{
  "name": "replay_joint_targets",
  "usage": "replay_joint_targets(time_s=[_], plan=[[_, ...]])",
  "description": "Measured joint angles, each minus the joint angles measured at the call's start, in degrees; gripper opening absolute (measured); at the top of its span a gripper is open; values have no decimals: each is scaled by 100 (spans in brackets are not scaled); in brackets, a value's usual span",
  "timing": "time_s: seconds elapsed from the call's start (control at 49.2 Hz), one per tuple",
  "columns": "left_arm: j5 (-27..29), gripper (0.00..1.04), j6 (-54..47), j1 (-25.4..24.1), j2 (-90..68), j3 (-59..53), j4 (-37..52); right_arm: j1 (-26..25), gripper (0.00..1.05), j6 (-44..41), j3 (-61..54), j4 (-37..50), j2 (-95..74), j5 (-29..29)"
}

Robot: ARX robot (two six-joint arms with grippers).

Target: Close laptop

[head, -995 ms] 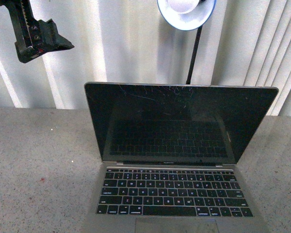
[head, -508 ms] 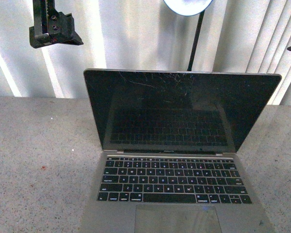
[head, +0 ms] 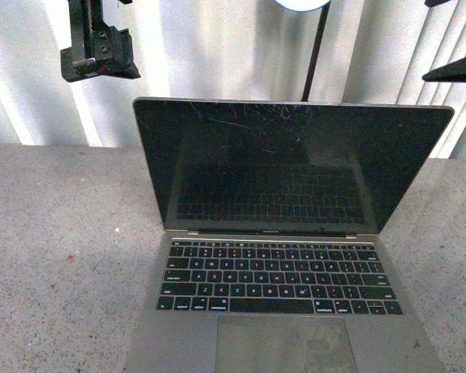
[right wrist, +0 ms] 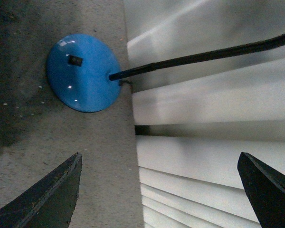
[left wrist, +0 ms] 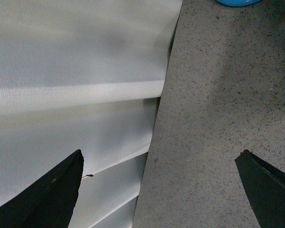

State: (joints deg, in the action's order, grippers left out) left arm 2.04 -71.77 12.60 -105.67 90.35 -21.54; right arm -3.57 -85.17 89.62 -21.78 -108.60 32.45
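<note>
Speckled grey tabletop (head: 54, 256): slim silver laptop (head: 283, 260), scratched glossy screen (head: 279, 171) up; left tool (left wrist: 161, 154), right tool (right wrist: 160, 154) spread, empty.

The laptop (head: 287, 311) was silver-grey, its keys (head: 276, 277) black with pale lettering, and its screen (head: 287, 167) glossy black, laced with fine whitish scratches near the top. The desk (head: 54, 249) was grey, speckled dark and light all over. Behind it hung white blinds (head: 202, 47) in vertical bands. The lamp base (right wrist: 83, 73) was bright blue, its stem (right wrist: 204, 54) black. The jaws of the left gripper (left wrist: 161, 153) and the right gripper (right wrist: 160, 154) were black.
</note>
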Motion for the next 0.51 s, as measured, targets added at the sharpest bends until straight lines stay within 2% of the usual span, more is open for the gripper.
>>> replay_joint_targets(time_s=[0.102, 0.325, 0.487, 0.508], plan=[[-2, 98, 22, 35, -4, -2, -31, 85, 97, -66, 155, -293, -122, -177], [35, 98, 26, 127, -7, -94, -4, 133, 96, -55, 374, -326, -306, -304], [33, 98, 22, 144, -28, -160, 37, 162, 71, 7, 398, -302, -361, -306], [33, 95, 22, 144, -33, -170, 50, 164, 69, 7, 398, -295, -361, -306]])
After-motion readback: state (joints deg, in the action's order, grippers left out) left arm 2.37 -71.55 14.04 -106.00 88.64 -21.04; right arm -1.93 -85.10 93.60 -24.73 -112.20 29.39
